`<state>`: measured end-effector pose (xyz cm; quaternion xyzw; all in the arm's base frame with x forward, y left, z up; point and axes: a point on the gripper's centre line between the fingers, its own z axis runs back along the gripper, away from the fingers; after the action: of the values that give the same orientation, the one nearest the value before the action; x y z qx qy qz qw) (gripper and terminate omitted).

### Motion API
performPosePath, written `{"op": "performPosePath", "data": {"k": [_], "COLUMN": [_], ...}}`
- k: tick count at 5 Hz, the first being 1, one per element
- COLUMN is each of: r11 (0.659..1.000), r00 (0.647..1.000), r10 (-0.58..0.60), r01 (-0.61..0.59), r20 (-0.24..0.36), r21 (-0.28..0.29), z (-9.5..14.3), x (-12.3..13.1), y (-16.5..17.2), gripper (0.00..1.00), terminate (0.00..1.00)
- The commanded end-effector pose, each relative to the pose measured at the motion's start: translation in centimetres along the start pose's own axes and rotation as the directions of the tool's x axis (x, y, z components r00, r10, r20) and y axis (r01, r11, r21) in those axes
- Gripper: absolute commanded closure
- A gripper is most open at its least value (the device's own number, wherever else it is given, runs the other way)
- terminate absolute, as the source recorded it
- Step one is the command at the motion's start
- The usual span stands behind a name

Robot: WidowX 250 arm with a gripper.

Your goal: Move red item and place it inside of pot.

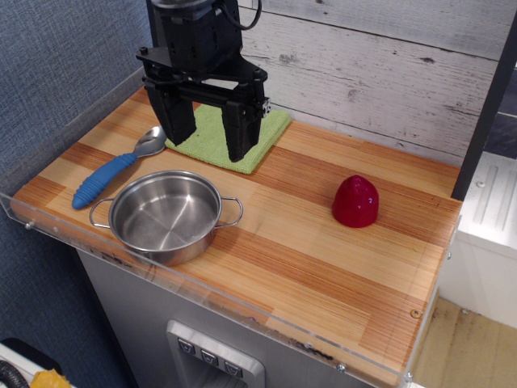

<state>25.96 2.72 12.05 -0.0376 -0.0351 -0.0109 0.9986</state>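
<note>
I see the pot (pixel 166 216) with nothing inside. The red item (pixel 356 201) stands on the table (pixel 323 259), well apart to its right. My gripper (pixel 208 137) hangs spread above the green cloth (pixel 273 129).

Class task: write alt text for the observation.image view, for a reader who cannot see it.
A black robot claw hangs open and empty over a green cloth at the back of a wooden table. In front of it sits an empty steel pot, with a blue-handled spoon to its left. The red item stands alone at the right.
</note>
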Motion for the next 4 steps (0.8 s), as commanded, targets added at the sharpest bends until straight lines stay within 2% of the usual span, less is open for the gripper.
{"op": "performPosePath", "data": {"k": [1, 4], "r11": [1.0, 0.993], "r00": [1.0, 0.993], "r10": [0.0, -0.12], "r01": [0.0, 0.121], "r20": [0.0, 0.016], "r21": [0.0, -0.015], "z": [0.0, -3.8], "x": [0.0, 5.6], "y": [0.0, -7.1], "gripper": [0.0, 0.0], "terminate": [0.0, 0.0]}}
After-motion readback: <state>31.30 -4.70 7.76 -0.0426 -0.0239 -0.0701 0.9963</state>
